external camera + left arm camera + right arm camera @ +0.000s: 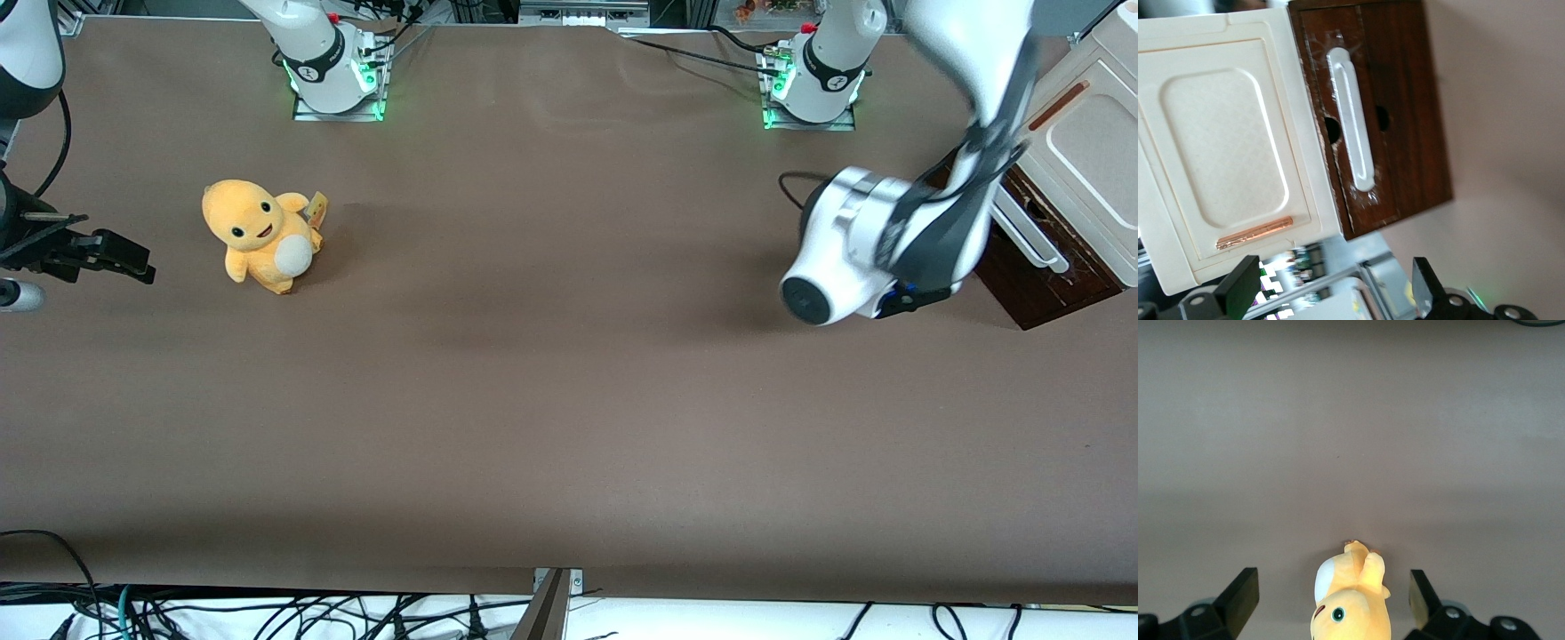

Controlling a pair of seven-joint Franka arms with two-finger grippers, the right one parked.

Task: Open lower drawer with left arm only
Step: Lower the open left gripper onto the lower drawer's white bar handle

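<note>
Table surface (551, 373) is covered in brown material and carries few items. An orange plush toy (258, 236) sits toward the parked arm's end, well apart from the work area. A cream cabinet (1089, 133) with a raised panel and a brown slot (1255, 233) stands at the working arm's end, partly cut off by the frame edge in the front view.

The lower drawer (1398, 113) sits at the base of this cabinet. Its dark brown front carries a long white bar handle (1351, 120). Two round holes show in the front, one on each side of the handle. In the front view the left arm (907, 231) covers part of the drawer, and only one end of the handle can be seen.

The gripper (1331, 293) hangs in front of the drawer, apart from the handle. Its fingers (1238, 290) are spread wide with nothing between them. In the front view the gripper itself is hidden under the arm's wrist housing. Nothing lies between the gripper and the handle. Whether the drawer is pulled out at all cannot be determined.
</note>
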